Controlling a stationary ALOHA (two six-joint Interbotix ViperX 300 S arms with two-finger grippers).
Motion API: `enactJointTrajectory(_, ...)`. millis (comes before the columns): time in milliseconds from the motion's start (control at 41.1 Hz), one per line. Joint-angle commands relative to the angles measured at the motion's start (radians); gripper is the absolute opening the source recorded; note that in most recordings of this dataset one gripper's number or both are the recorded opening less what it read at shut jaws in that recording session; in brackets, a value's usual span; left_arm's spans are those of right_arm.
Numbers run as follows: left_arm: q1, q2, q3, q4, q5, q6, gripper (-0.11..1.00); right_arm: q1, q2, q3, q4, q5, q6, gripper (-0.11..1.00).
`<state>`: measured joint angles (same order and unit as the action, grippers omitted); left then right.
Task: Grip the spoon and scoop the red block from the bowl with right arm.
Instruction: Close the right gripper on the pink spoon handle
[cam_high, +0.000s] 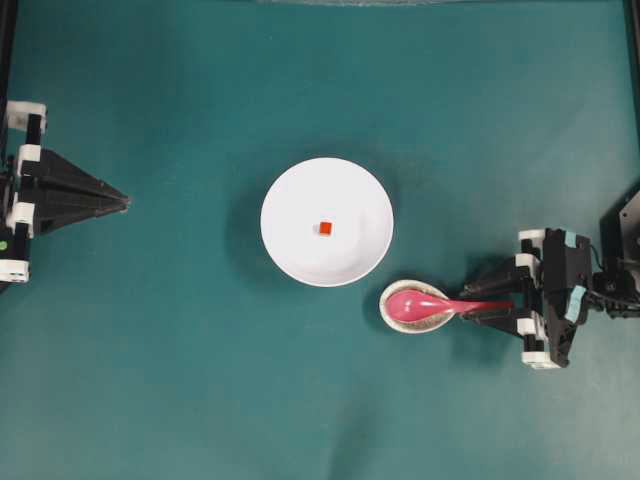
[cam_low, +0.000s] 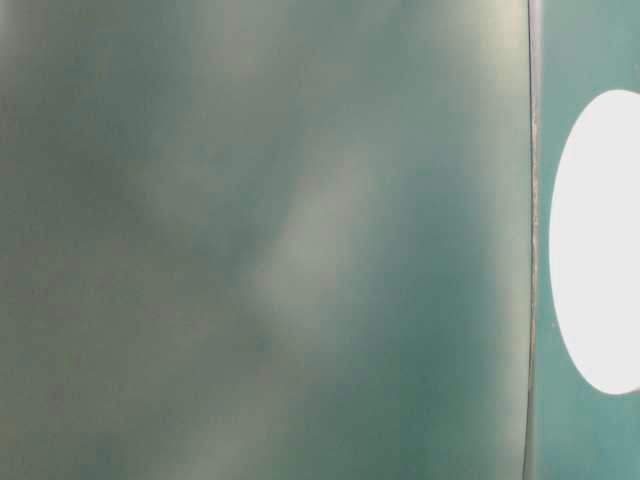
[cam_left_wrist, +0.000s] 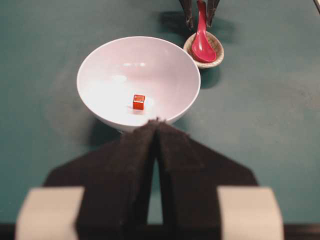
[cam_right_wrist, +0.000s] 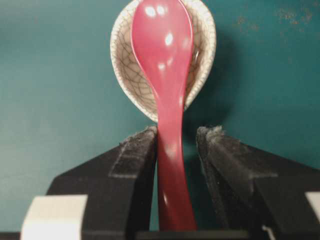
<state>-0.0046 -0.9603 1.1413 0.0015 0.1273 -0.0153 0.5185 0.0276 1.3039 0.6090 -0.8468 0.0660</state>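
Now, line by line:

Tabletop (cam_high: 150, 380): a teal-green cloth surface carrying every item; the table-level view gives only a blurred green field with a white oval at its right edge.

Bowl (cam_high: 326, 222): round, plain white, upright near the middle of the tabletop, slightly toward the far edge as the overhead view frames it.

Red block (cam_high: 325, 228): a tiny orange-red cube on the floor of the bowl, about at its centre, touching nothing else; the left wrist view shows it (cam_left_wrist: 138, 102) clearly.

Rest dish (cam_high: 414, 307): a small crackle-glazed, egg-shaped dish just beside the bowl's rim, on the side toward the right arm and the near edge.

Spoon (cam_high: 432, 304): glossy pink-red, its oval scoop lying in the rest dish, its handle pointing level toward the right edge of the tabletop.

Right gripper (cam_high: 492, 306): low at the spoon's handle, one finger on each side. From the right wrist camera the fingers (cam_right_wrist: 137, 160) stand partly apart; the left pad is against the handle or nearly so, a visible gap remains at the other pad, so the spoon is straddled, not clamped.

Left gripper (cam_high: 122, 202): at the left edge of the tabletop, well apart from the bowl, its fingers (cam_left_wrist: 135, 165) pressed together at the tips, holding nothing.
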Motion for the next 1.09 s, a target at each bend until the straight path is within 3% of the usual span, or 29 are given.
enactJointTrajectory(0,-0.002,0.009,-0.025,0.003,-0.005,0.000,0.00,0.003,-0.008,-0.002,0.003,-0.009,-0.006,0.43)
enactJointTrajectory(851,-0.002,0.008,-0.026,0.003,-0.003,-0.002,0.00,0.005,-0.008,-0.020,0.002,-0.008,-0.086,0.43)
enactJointTrajectory(1070,-0.002,0.009,-0.025,0.003,-0.003,-0.003,0.00,0.005,-0.018,-0.020,0.000,-0.006,-0.124,0.38)
